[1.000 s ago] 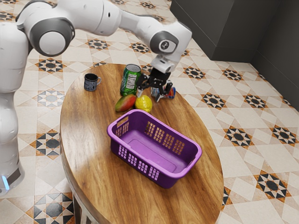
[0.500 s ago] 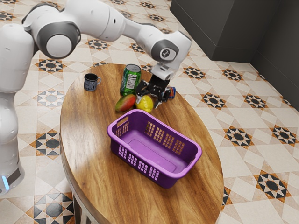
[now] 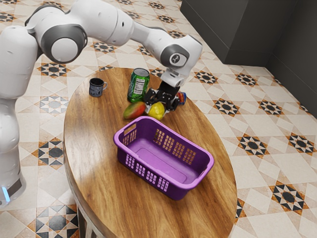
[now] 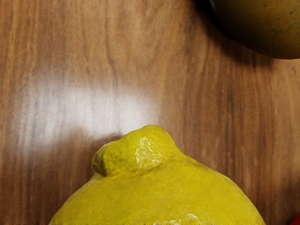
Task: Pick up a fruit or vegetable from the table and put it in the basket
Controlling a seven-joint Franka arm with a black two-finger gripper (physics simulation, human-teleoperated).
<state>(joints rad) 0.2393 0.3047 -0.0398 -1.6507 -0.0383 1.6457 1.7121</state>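
And here we are at the yellow, bumpy-skinned lemon (image 4: 159, 192), sitting low at the black metal pincer (image 3: 156, 110) over the round wooden desk (image 3: 96, 153)! Whether that grip is open or closed on the fruit, I can't tell from here. This looks like the grasping step, and the red-and-green mango (image 3: 133, 110) is right beside it, so a straight, level squeeze around the lemon's fat middle, clear of its knobbly end, should serve best. Firm hold first, then straight up, easy past the tall green drinks can (image 3: 134, 89). The purple plastic basket (image 3: 161, 161) waits just beside, its rim wanting a high lift before any swing across.
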